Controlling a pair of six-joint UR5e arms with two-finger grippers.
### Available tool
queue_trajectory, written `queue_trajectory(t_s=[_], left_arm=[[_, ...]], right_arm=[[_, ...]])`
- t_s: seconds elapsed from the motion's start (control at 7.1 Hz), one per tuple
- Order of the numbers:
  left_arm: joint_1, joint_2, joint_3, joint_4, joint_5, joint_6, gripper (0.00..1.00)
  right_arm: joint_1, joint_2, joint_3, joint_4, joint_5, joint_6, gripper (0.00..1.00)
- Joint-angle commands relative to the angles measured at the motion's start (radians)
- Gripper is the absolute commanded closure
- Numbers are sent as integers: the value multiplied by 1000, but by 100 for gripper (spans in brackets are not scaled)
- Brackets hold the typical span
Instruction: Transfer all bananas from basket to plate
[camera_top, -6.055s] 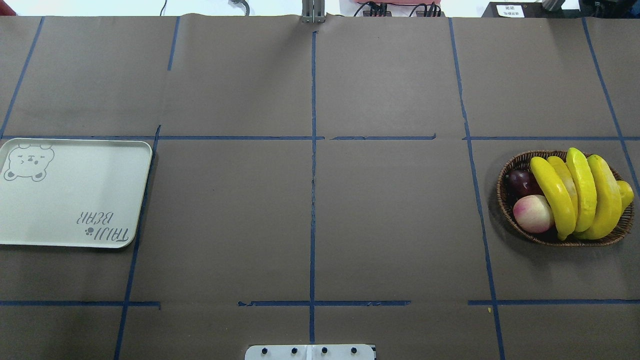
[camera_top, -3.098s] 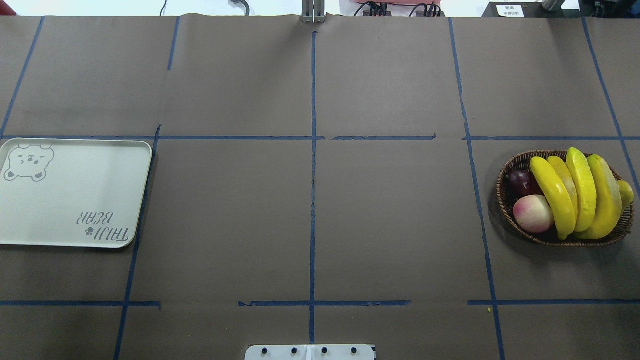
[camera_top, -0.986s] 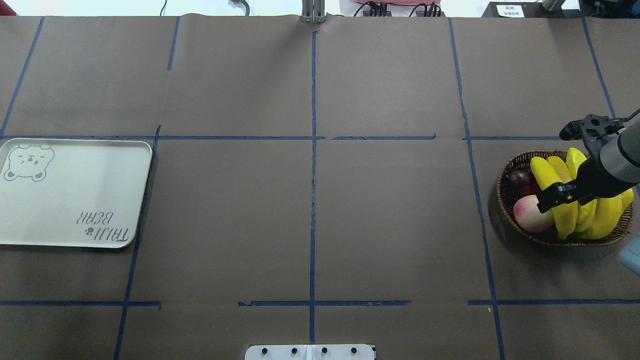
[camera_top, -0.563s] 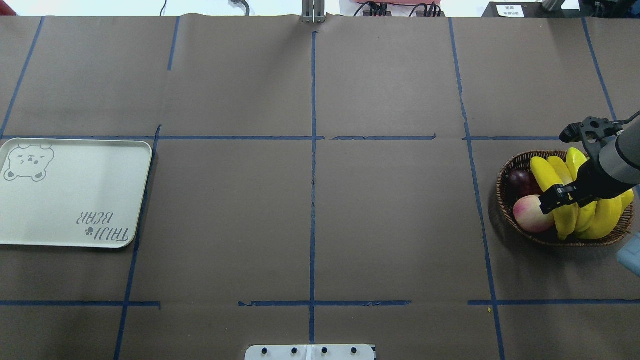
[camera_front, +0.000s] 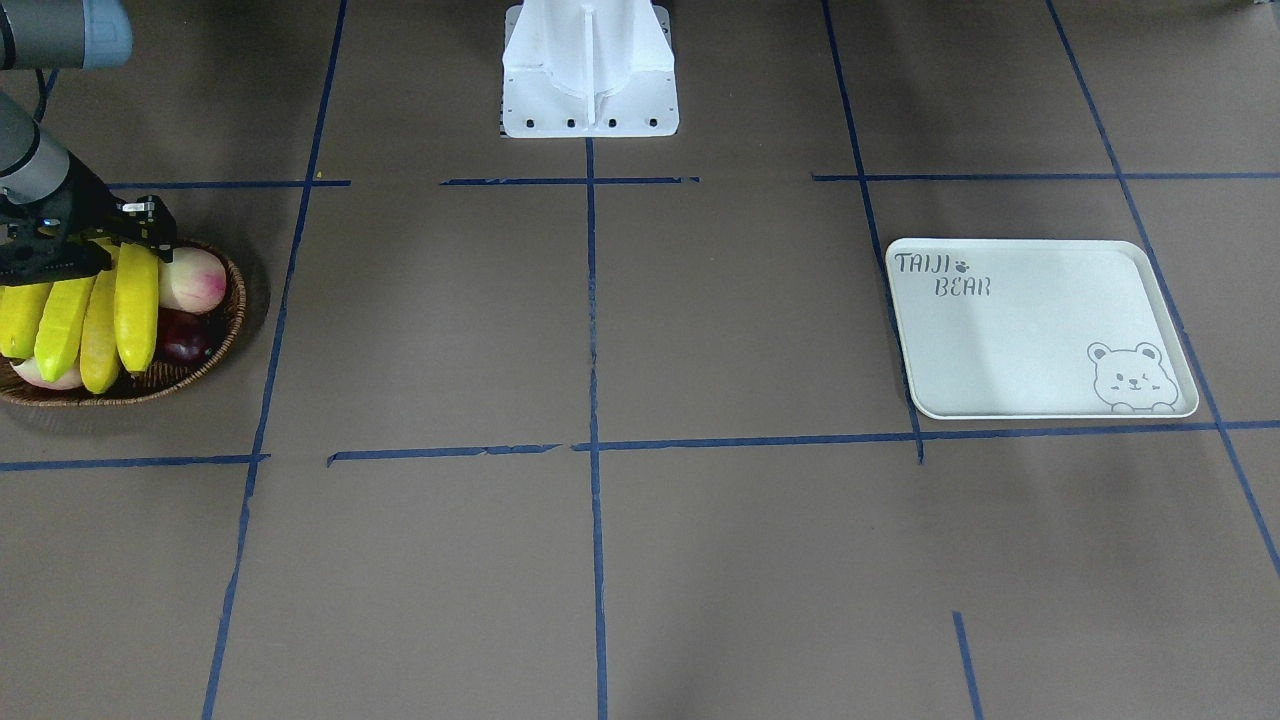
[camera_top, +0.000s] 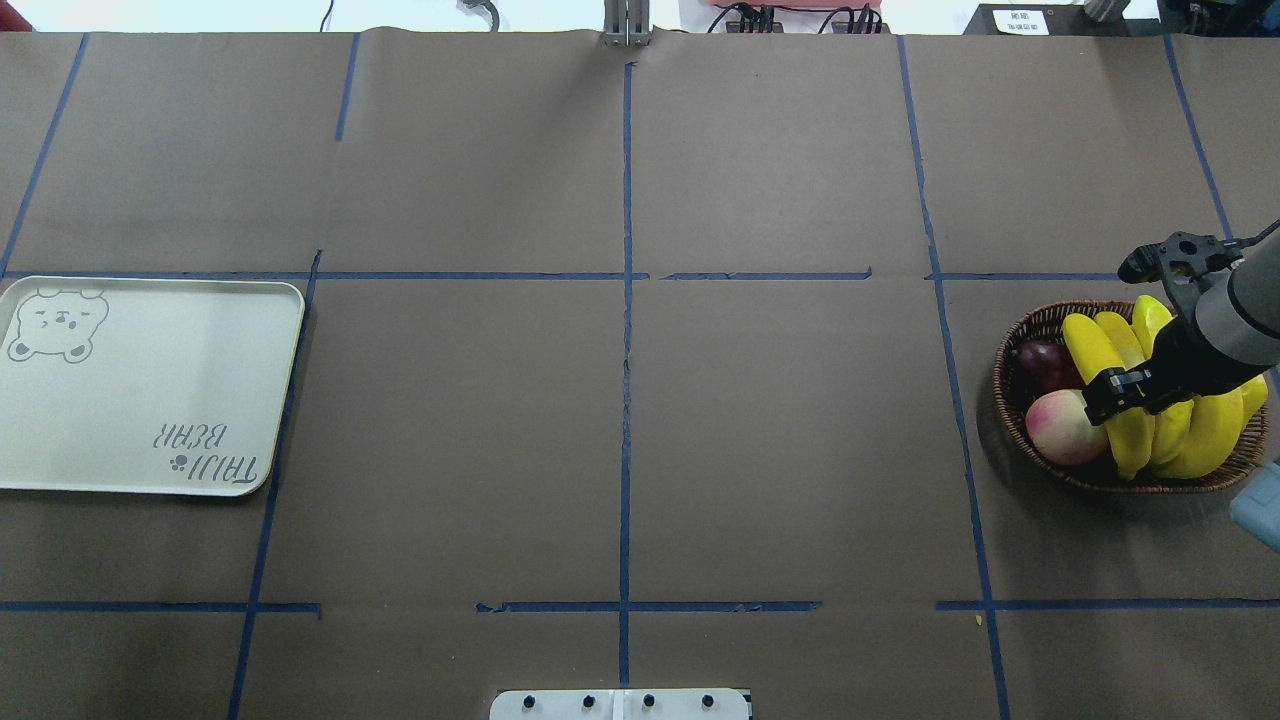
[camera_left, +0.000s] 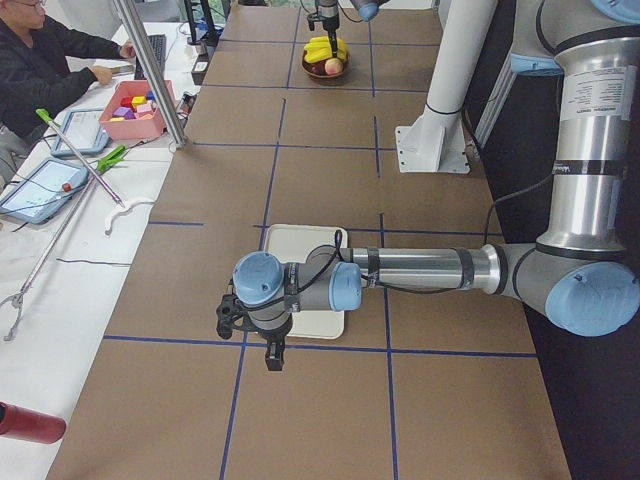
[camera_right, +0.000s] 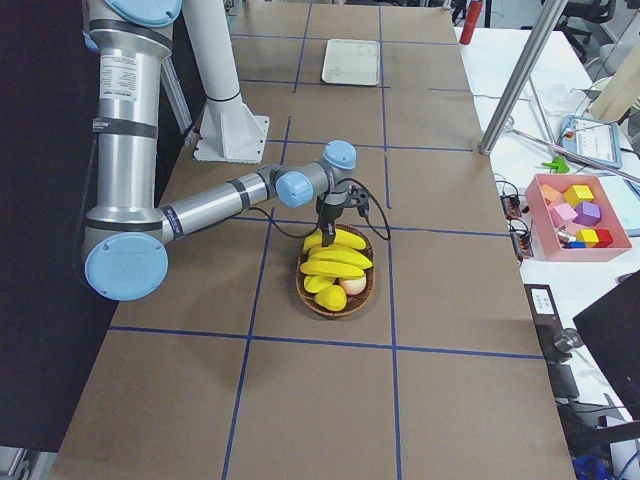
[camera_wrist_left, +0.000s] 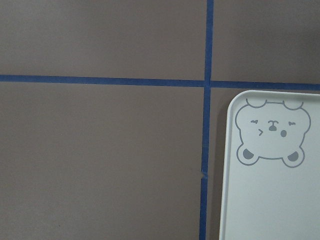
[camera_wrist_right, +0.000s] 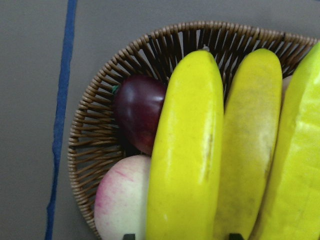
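**Front-facing:** The right gripper (camera_front: 88, 245) hangs low over the bananas (camera_front: 100, 310) in the basket (camera_front: 215, 345), where seconds ago no arm showed. All four bananas lie in the basket. The plate (camera_front: 1030, 330), well apart from the basket, carries none.

**Overhead:** Absent three seconds ago, the gripper has barely shifted in the last second. The approach looks done, and a first grasp seems next.

**Exterior left:** The left gripper (camera_left: 247, 340) hovers at the bench (camera_top: 780, 450) end farthest from the basket. Whether its jaws are apart or together cannot be told.

**Exterior right:** The near arm reaches down onto the basket.

**Left wrist:** Only a corner of the plate shows, with no fruit.

**Right wrist:** The jaws stand apart, their tips either side of the banana next to the plum (camera_wrist_right: 140, 107) and peach (camera_wrist_right: 125, 197). Nothing is clamped yet.
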Motion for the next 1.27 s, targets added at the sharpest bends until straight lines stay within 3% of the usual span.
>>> queue_trajectory(t_s=[0.0, 0.42, 0.56, 0.7, 0.84, 1.13], left_arm=[[0, -2, 1, 0, 0, 1, 0], [0, -2, -1, 0, 0, 0, 0], [0, -4, -3, 0, 0, 0, 0], [0, -7, -9, 2, 0, -2, 0], [3, -13, -25, -3, -2, -61, 0], [104, -22, -27, -204, -3, -284, 0]], right_arm=[[5, 0, 16, -2, 4, -7, 96], [49, -55, 140, -10, 18, -10, 99], [83, -65, 198, -14, 61, -10, 99], [98, -46, 198, -4, 119, -8, 99], [91, 49, 163, -2, 138, 21, 97], [-28, 283, 93, 4, 133, 340, 98]])
